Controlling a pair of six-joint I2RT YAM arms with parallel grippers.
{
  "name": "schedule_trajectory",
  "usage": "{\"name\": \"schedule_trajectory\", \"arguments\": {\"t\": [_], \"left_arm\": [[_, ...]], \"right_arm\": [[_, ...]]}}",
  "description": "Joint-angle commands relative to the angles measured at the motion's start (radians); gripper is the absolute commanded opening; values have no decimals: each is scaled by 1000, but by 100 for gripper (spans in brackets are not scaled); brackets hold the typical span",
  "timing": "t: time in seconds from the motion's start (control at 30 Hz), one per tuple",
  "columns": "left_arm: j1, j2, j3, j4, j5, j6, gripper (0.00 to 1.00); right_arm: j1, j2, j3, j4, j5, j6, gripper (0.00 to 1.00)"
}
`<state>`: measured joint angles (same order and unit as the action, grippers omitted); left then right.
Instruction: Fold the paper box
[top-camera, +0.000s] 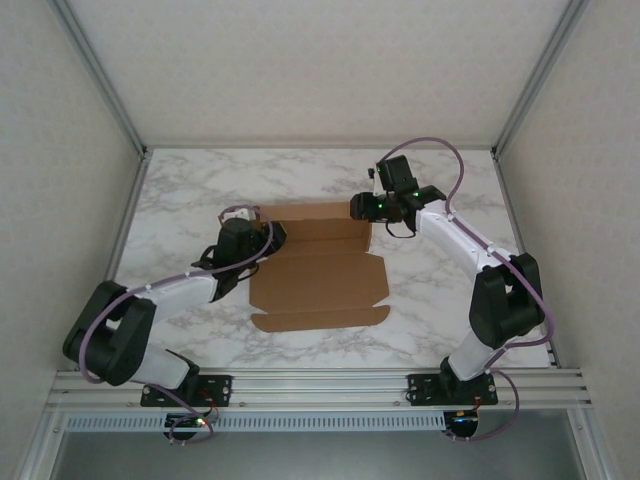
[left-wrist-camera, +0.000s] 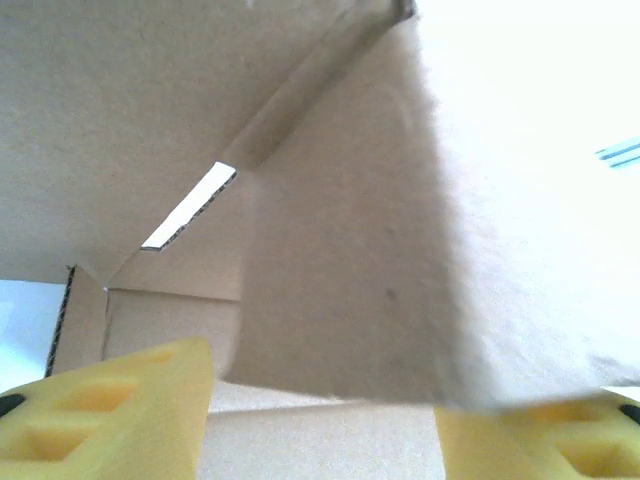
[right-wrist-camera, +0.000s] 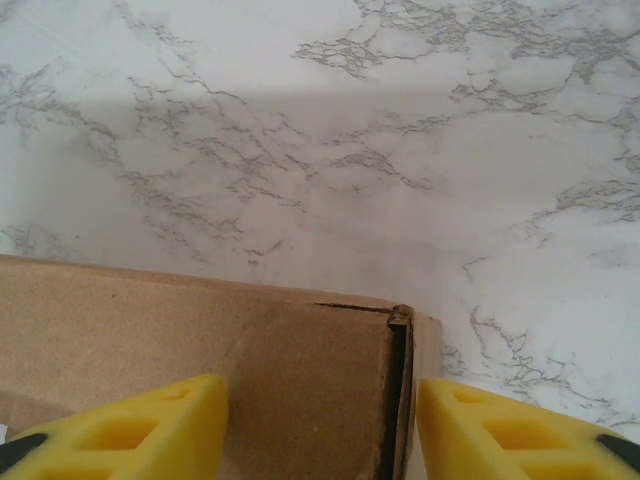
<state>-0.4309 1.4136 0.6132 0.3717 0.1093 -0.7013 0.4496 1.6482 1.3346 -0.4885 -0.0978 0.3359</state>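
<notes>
Yellow fingers (left-wrist-camera: 110, 400) of left gripper (left-wrist-camera: 320, 410) standing well apart at far left corner of paper box (top-camera: 320, 275), raised flap crossing gap, nothing clamped. Right gripper (right-wrist-camera: 320, 430) gaping likewise, straddling box's far right corner, holding nothing. Box lying mid marble table (top-camera: 450, 300), far end partly raised. Cardboard likely handling light, stiff, sliding easily, bending at creases; gripping flaps by free edges.
</notes>
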Motion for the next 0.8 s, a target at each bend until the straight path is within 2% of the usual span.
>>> {"name": "schedule_trajectory", "arguments": {"t": [0.0,0.33,0.4,0.5,0.57,0.63,0.77], "left_arm": [[-11,-80,6,-124,10,22,59],[-12,-377,13,-351,-11,59,49],[-12,-440,27,-378,-30,58,44],[11,-522,78,-422,-99,68,45],[63,-526,131,-449,-143,82,49],[158,-495,171,-468,-155,80,52],[377,-359,195,-429,-49,34,54]], "right_arm": [[8,26,21,-48,22,-5,53],[7,30,25,-48,17,-7,53],[7,30,26,-50,15,-8,53],[6,24,20,-50,13,-11,53],[7,22,16,-50,9,-12,53],[7,19,14,-47,8,-10,52],[7,15,6,-42,3,-8,52]]}}
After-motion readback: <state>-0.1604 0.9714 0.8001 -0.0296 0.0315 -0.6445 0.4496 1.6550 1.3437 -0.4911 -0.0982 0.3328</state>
